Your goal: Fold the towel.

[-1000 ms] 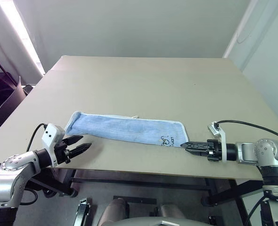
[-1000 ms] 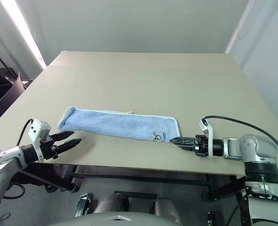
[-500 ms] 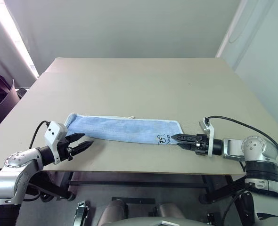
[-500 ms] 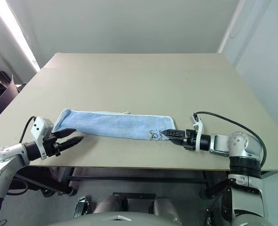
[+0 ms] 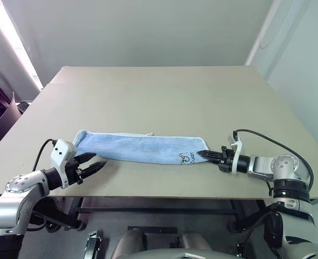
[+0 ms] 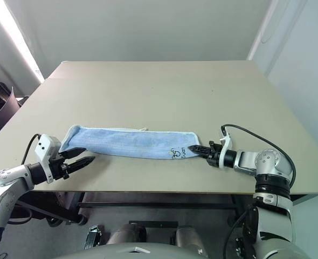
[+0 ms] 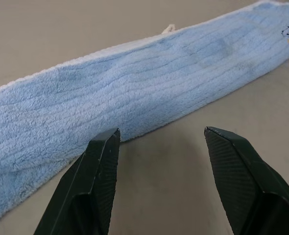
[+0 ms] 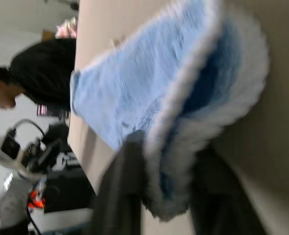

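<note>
A light-blue towel [image 5: 140, 147], folded into a long narrow strip, lies across the lower middle of the beige bench [image 5: 164, 97], near its front edge. Small dark embroidery sits near the strip's right end; its letters are too small to read. At lower right, the right gripper [image 5: 201, 154] is closing its fingers on that end's white-edged corner. At lower left, the left gripper [image 5: 96, 163] hovers with fingers apart just beside the strip's near edge.
</note>
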### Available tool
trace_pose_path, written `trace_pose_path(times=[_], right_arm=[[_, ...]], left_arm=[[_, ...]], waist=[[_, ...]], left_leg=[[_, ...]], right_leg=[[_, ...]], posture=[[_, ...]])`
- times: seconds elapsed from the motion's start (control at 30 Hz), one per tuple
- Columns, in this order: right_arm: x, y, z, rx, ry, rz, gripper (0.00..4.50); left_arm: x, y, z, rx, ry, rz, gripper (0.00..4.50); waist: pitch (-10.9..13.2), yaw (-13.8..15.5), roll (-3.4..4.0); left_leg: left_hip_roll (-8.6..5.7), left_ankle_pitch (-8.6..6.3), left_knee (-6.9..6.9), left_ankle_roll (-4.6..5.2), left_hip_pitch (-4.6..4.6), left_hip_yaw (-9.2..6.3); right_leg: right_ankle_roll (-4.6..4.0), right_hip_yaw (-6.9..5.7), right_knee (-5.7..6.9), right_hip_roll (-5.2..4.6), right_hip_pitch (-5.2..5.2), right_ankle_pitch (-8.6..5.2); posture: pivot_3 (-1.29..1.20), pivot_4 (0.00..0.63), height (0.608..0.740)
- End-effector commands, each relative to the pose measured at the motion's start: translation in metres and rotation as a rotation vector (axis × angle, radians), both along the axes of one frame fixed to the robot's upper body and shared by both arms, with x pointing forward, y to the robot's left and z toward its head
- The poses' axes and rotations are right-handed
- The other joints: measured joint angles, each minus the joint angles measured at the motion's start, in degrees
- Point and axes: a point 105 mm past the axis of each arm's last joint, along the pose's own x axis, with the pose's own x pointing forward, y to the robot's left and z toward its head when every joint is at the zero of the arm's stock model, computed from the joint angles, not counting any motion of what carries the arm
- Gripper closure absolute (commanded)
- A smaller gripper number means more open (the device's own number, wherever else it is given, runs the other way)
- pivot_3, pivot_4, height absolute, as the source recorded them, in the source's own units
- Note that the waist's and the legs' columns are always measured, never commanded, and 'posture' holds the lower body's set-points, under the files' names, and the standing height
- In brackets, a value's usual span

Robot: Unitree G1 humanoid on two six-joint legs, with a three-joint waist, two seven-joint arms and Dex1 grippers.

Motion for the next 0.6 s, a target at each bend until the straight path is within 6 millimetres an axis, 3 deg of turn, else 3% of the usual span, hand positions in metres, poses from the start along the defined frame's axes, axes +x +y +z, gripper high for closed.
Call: trace_pose_path(times=[0.03,0.17,0.37,0.5,0.6], right_arm=[[0.007,-0.019,0.008,-0.04,-0.041,-0.052,4.47],[-0.002,-0.049,0.018,-0.067,-0.073,-0.02,4.47],[-0.016,-0.101,0.015,-0.231,-0.082,-0.016,4.47],[-0.014,-0.102,0.028,-0.302,-0.159,0.054,4.47],[-0.005,-0.096,0.051,-0.318,-0.274,0.097,4.47]], left_arm=[[0.002,0.006,0.007,0.011,-0.028,0.018,1.61],[0.004,0.004,0.006,0.01,-0.028,0.018,1.61],[0.006,0.003,0.003,0.018,-0.026,0.019,1.61],[0.008,0.004,0.001,0.02,-0.025,0.023,1.61],[0.01,0.003,0.001,0.023,-0.027,0.021,1.61]], waist=[[0.0,0.1,0.0],[0.1,1.3,0.24],[0.2,1.7,0.28],[0.2,1.4,0.38],[0.2,1.5,0.4]], left_leg=[[0.0,0.0,0.01,0.0,0.0,0.0],[-0.04,0.0,0.05,0.03,-0.12,0.01],[-0.04,-0.04,-0.05,0.09,-0.32,0.02],[-0.04,-0.04,-0.07,0.09,-0.39,0.06],[-0.03,-0.04,-0.04,0.09,-0.39,0.05]], right_leg=[[0.01,0.0,-0.03,0.0,0.02,0.01],[0.05,-0.01,-0.11,-0.04,-0.02,0.02],[0.25,-0.05,-0.14,-0.04,-0.15,0.13],[0.27,-0.03,-0.12,-0.04,-0.14,0.14],[0.27,-0.04,-0.11,-0.04,-0.14,0.14]], posture=[[0.0,0.0,0.74],[0.0,0.0,0.74],[0.0,0.0,0.74],[0.0,0.0,0.74],[0.0,0.0,0.74]])
